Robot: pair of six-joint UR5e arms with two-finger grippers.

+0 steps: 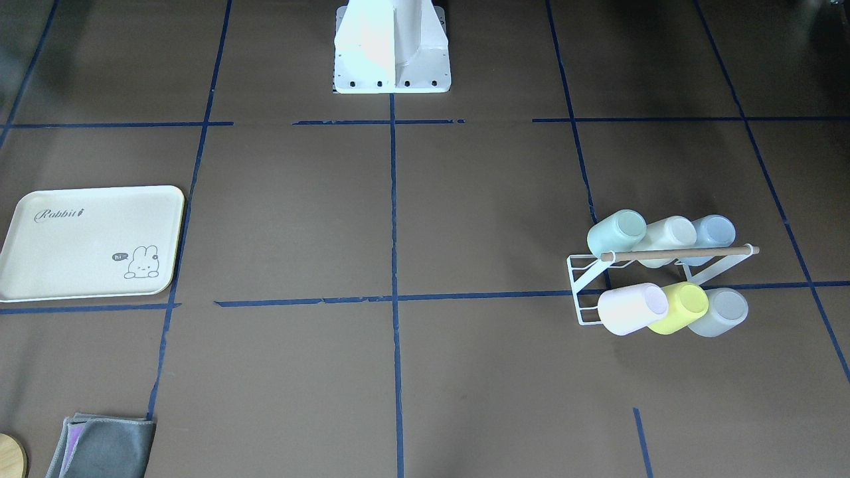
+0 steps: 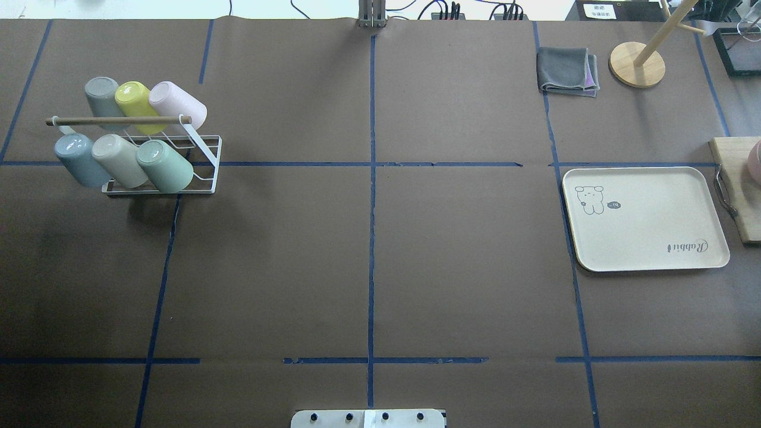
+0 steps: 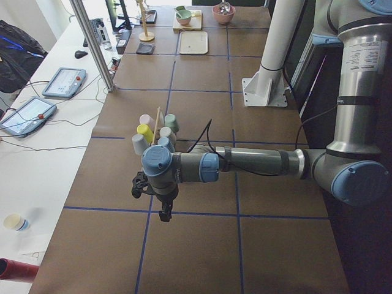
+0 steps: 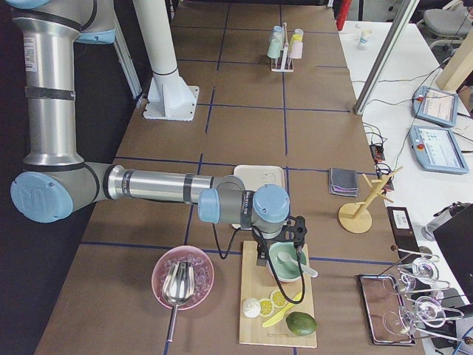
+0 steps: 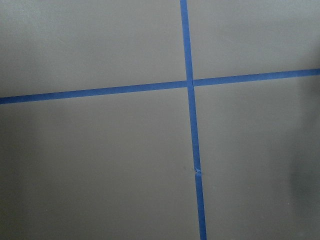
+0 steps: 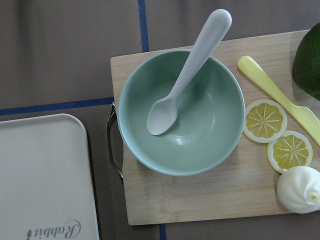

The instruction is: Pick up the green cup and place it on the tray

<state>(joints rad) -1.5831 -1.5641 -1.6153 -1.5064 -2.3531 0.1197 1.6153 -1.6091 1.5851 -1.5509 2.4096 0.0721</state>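
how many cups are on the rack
6, all on the white rack: far row from the robot, grey cup, yellow cup, pink cup; near row, blue cup, cream cup, green cup. None seems hidden.

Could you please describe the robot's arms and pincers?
The left arm and right arm are silver-grey tubes with light-blue joint caps, printed white labels and black cables near the wrists. The left pincer and right pincer are small and black.

The left end effector and right end effector show only in side views, both open. Picture edges crop the tray in the right wrist view.
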